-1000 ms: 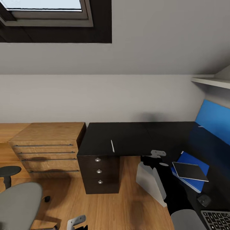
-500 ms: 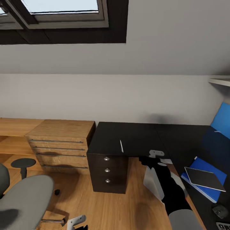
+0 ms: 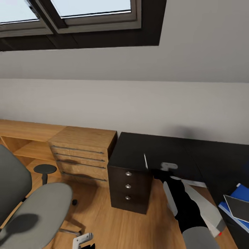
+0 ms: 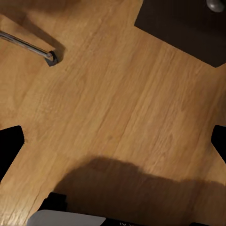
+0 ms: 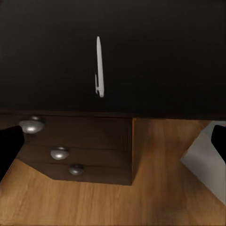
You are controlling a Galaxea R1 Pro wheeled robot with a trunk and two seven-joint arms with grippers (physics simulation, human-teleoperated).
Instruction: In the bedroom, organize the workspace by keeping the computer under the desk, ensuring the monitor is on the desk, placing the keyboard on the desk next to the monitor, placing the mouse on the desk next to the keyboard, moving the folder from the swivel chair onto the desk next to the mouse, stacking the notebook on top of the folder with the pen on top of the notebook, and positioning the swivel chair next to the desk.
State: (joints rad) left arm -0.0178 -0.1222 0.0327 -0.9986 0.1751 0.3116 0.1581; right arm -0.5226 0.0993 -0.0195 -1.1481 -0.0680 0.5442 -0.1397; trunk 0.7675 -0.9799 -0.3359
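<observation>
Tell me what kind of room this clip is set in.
Probably an attic home office or bedroom study. A skylight sits in a sloped ceiling, a black desk with drawers stands against the wall beside a wooden dresser, and a grey swivel chair stands on the wood floor.

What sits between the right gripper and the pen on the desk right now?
Nothing: in the right wrist view the pen lies alone on bare black desk top ahead of the open right gripper. The head view shows the same clear stretch.
</observation>
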